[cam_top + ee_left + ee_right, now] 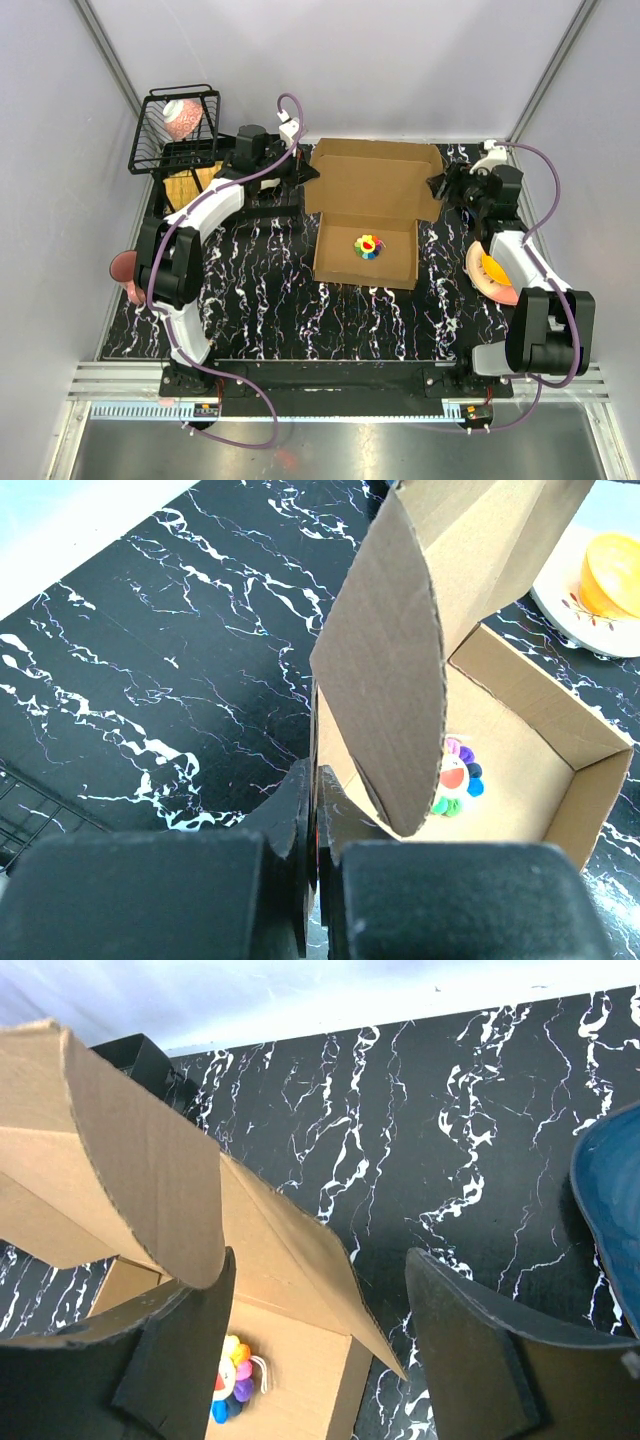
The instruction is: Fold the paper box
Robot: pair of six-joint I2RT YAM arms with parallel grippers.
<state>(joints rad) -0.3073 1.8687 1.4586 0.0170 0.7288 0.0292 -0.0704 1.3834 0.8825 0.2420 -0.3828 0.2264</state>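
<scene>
The left gripper (pixel 312 815) is fully closed at the left side of the paper box (pixel 362 182), though whether it pinches cardboard cannot be confirmed. The right gripper (pixel 318 1290) is wide open and holds nothing, with the lid's right edge between its jaws. Judged step: folding in the lid's side flaps, so next close on that flap and swing the lid down squarely. The plain brown box sits mid-table, base erected, lid open toward the far side.

You will find no readable text in any view: no label, brand, number or sign. The paper box (pixel 365 190) shows you only plain brown cardboard, unprinted on every face in sight.
</scene>
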